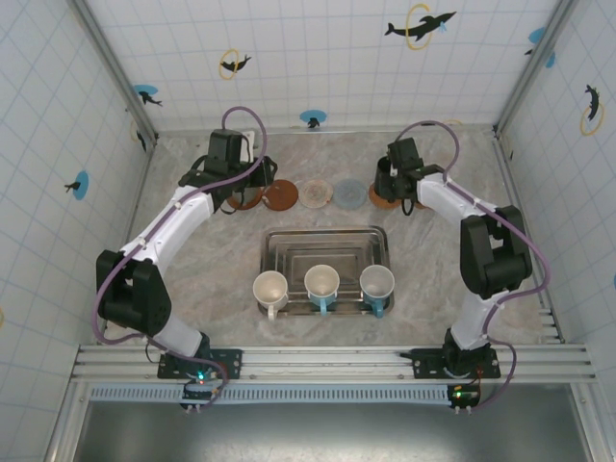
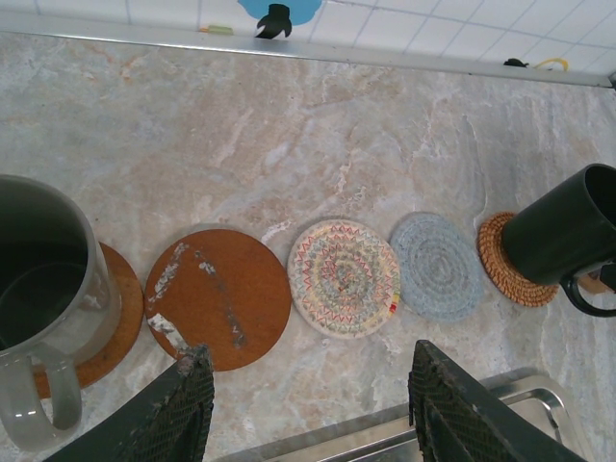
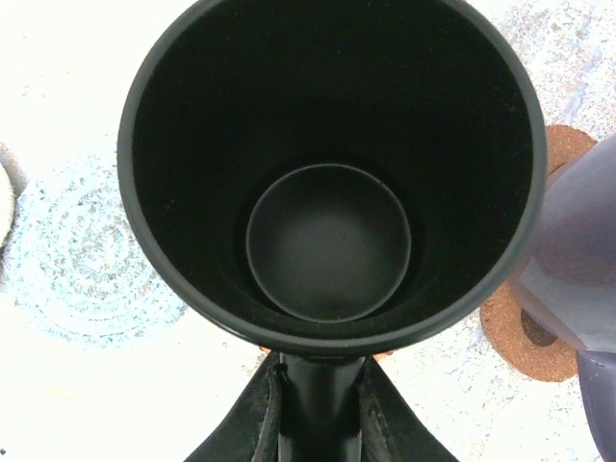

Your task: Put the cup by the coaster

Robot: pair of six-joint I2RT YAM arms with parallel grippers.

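From above, a row of coasters runs across the far part of the counter [image 1: 207,269]. The left pincer [image 1: 243,189] is at the row's left end and the right pincer [image 1: 395,185] at its right end, with the black cup [image 1: 385,179]. Nearer the arms, a metal tray [image 1: 327,234] has three pale cups [image 1: 321,282] along its near edge.

In the left wrist view, that pincer's fingers [image 2: 183,414] stand wide apart and hold nothing. A grey cup [image 2: 43,279] sits on a cork coaster [image 2: 114,322] at the left. Next along come a brown coaster [image 2: 219,298], a patterned coaster [image 2: 344,277], a blue coaster [image 2: 438,265] and a woven coaster [image 2: 500,260]. The black cup covers the woven coaster's right edge, but I cannot tell if it rests there or hangs above.

The right wrist view looks straight down into the black cup. The right pincer is drawn narrow, clamped on the cup's handle, and the blue coaster lies just to the left
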